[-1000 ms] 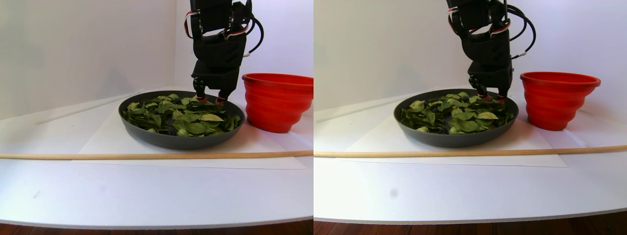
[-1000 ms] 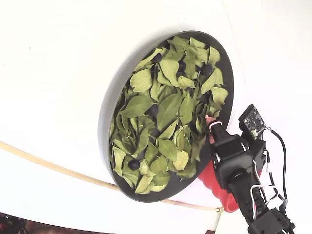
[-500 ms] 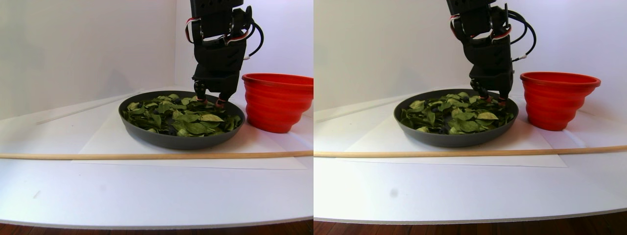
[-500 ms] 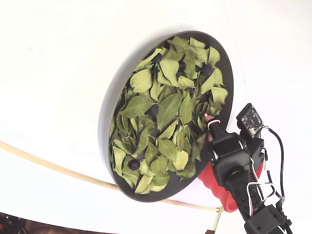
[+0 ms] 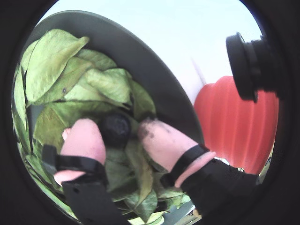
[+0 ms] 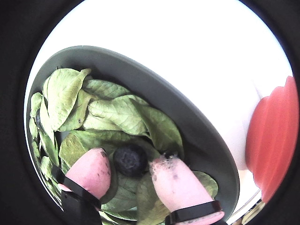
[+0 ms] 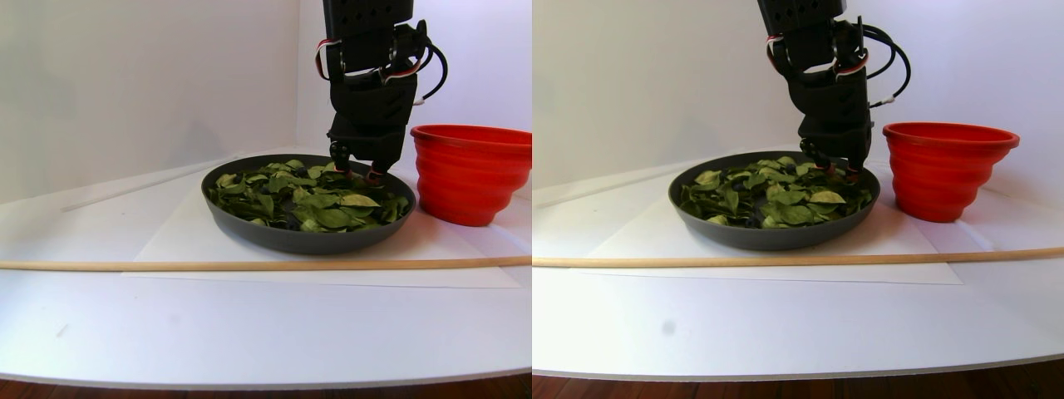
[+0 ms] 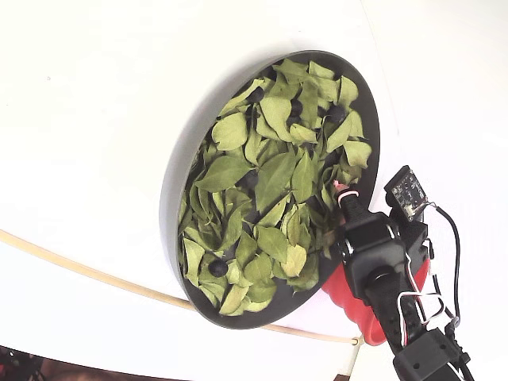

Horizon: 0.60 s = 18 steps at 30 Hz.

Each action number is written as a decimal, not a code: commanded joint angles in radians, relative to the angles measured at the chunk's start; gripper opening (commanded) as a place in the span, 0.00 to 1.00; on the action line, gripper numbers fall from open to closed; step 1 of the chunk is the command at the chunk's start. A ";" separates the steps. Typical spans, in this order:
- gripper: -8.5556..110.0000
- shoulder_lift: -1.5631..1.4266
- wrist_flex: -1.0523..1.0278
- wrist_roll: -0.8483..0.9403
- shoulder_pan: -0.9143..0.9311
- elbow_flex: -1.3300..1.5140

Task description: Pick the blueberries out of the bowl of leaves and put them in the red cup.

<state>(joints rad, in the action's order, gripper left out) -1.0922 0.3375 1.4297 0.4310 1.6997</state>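
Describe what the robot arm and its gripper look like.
The arm is blocky black plastic with looping black cables and red-and-white wires. The gripper has two fingers with rounded pink tips smudged dark, each banded by a black strap. A small circuit board sits beside it.

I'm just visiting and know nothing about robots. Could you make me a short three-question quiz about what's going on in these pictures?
1. True or false: the gripper has a blueberry between its two pink fingertips.
2. Which side of the bowl does the red cup stand on in the stereo pair view? A) left B) right C) behind it
3. Fill in: the bowl is filled mostly with green ____.

Key
1. True: both wrist views show the dark berry between the tips, low over the leaves.
2. B: the cup stands just right of the bowl.
3. Leaves, with a few dark berries scattered among them.
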 commanded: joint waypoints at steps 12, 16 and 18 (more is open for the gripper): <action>0.19 0.023 0.011 -0.008 0.012 -0.018; 0.17 0.025 0.011 0.002 0.009 -0.015; 0.16 0.025 0.011 0.003 0.008 -0.015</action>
<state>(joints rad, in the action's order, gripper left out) -1.0630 0.3559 1.4251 0.4310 1.6966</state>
